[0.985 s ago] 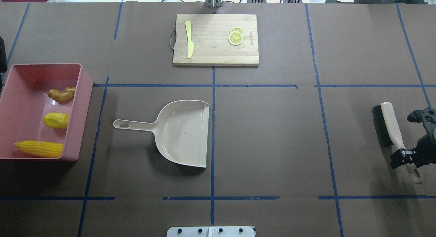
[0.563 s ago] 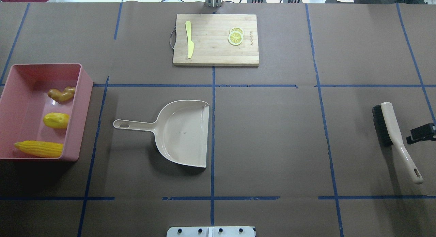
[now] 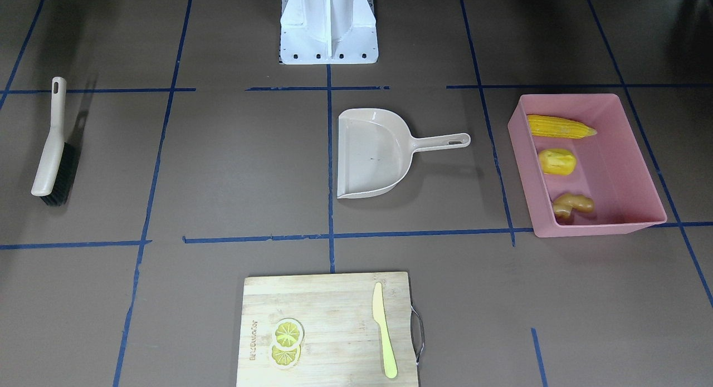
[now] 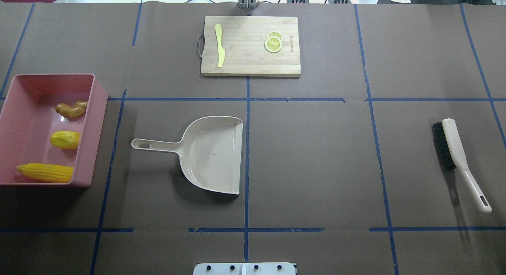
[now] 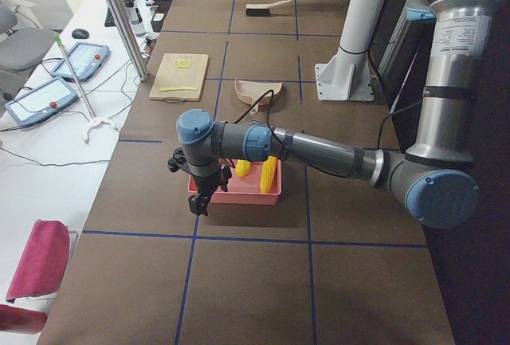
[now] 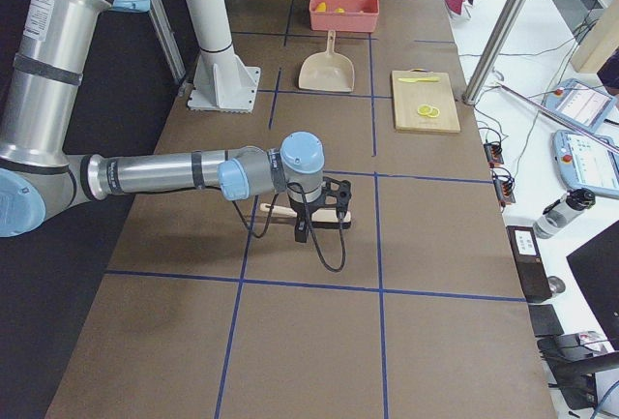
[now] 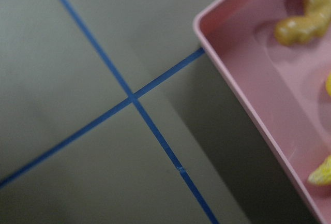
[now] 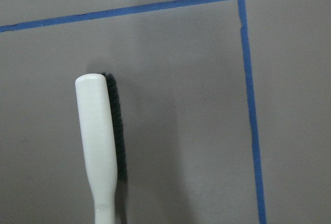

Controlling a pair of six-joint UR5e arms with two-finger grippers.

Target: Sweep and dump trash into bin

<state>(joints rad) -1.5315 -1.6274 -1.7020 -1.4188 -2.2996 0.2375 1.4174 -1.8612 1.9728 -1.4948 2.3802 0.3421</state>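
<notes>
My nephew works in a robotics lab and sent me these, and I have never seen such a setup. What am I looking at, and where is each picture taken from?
It is a robot with two jointed arms at a brown table marked with blue tape. Two pictures look down on the table, one from behind the robot and one facing it. Two more come from the table's ends, and two from cameras on the wrists.

The left gripper hangs near a pink bin. The bin holds a toy corn cob, a yellow lump and a ginger root. The right gripper hangs over a brush lying flat.

An empty dustpan lies mid-table. A cutting board carries a knife and lemon slices. Neither gripper seems to hold anything, and whether they are open or shut cannot be told.
</notes>
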